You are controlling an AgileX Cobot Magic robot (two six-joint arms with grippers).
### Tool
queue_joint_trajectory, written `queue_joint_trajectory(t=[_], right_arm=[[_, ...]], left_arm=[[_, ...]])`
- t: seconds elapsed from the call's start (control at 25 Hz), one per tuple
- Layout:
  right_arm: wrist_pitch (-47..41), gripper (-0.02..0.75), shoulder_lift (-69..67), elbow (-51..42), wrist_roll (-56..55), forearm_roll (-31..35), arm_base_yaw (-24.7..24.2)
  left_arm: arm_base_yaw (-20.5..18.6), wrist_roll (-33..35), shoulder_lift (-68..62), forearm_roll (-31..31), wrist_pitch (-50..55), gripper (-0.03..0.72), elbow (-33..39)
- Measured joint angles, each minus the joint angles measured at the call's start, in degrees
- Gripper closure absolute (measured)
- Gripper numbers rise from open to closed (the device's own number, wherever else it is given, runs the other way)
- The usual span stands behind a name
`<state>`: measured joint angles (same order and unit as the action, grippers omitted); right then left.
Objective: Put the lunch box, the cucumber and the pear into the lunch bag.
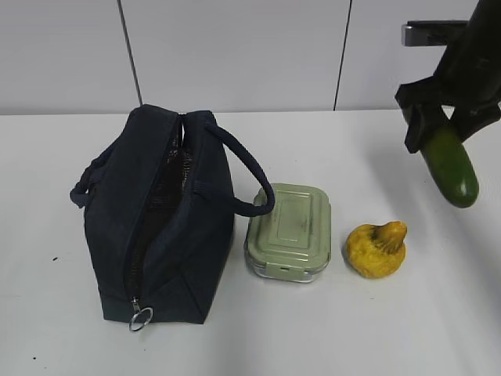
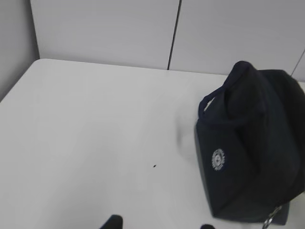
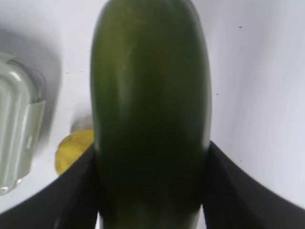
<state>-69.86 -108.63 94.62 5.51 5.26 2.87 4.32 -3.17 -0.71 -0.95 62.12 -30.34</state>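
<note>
The right tool (image 1: 442, 129) holds the cucumber (image 1: 452, 167) in the air, clamped on its upper end, above the right part of the white surface (image 1: 407, 329). The long axis of the cucumber hangs steeply, its free end down and a little to the right. The lunch bag (image 1: 160, 227) lies well to the left of it, its zipper open, with the opening running from front to back. Between them rest the lunch box (image 1: 290, 231), just beside the bag, and the pear (image 1: 377, 249). For the left tool only two dark tips show at the edge of its wrist view, but they stand apart: it is partly open.
</note>
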Motion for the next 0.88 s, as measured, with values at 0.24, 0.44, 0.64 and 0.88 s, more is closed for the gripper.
queue_joint_trajectory(t=[0.24,0.44,0.64,0.88], right_arm=[[-0.2,0.318,3.7,0.0,2.1,7.0,0.0],[-0.3,0.318,5.2,0.0,4.5,12.9,0.3],[-0.6,0.318,5.3,0.0,5.9,14.8,3.0],[1.2,0.318,5.3,0.0,6.4,15.8,9.4]], left_arm=[[0.0,3.2,-11.0,-11.2,-14.7,0.369,-1.6],[0.1,14.1,-25.4,-25.8,-22.0,0.302,-1.6],[1.5,33.3,-39.9,-43.7,-24.4,0.234,-1.6],[4.3,49.4,-54.1,-57.5,-26.2,0.225,-2.1]])
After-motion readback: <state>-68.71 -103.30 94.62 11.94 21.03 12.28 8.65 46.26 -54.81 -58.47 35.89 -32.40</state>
